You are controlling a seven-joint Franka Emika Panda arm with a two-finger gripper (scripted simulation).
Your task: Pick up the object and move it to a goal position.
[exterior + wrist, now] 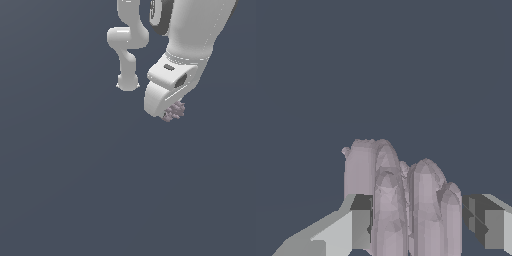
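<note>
Wrist view: object [406, 205] between tool [418, 225] fingers.

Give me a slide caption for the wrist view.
Panda gripper fingers flank the ribbed pinkish-mauve object.

Flat, even light fills both rendered views, with no cast shadow on the dull slate-blue background. The white arm [192, 35] carries soft shading on its undersides and a brighter sheen along its upper edges, without hard glare. Edges look slightly jagged and coarse. In the wrist view the pale mauve object [406, 200] is smoothly shaded, its ridges darker in the grooves.
</note>
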